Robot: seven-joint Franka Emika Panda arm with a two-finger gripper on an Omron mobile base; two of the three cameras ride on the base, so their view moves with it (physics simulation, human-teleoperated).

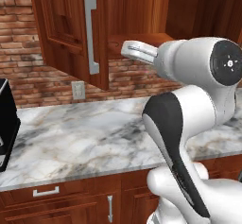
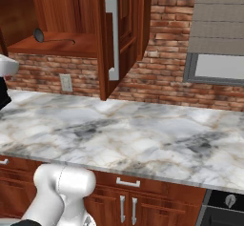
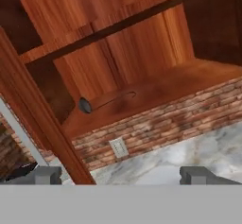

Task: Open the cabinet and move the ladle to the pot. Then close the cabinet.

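The cabinet (image 2: 71, 10) stood open above the marble tabletop (image 2: 143, 134), both of its reddish-brown doors swung outward; in the right base view the right door (image 2: 125, 29) hung edge-on with its long silver bar handle (image 2: 113, 39) facing the camera, and in the left base view the left door (image 1: 71, 29) showed its own bar handle (image 1: 90, 34); inside, on the lower shelf (image 2: 62, 46), the ladle (image 2: 50, 38) lay flat, its dark round bowl toward the left of that view and its thin handle running right along the shelf; in the hand view the same ladle (image 3: 101, 102) rested on the shelf above a strip of brick wall (image 3: 179, 121) and a white wall socket (image 3: 118, 147); the end effector (image 3: 120, 176) was spread wide, its two dark finger tips far apart at the bottom of the hand view, with nothing between them, and it was well short of the ladle, pointed up toward the open shelf; in the left base view the white arm (image 1: 189, 124) rose in front of the tabletop, its wrist reaching toward the cabinet opening; below the tabletop ran lower drawer fronts (image 2: 128, 187) with short silver handles; at the upper right of the right base view hung a grey window blind (image 2: 219, 29).
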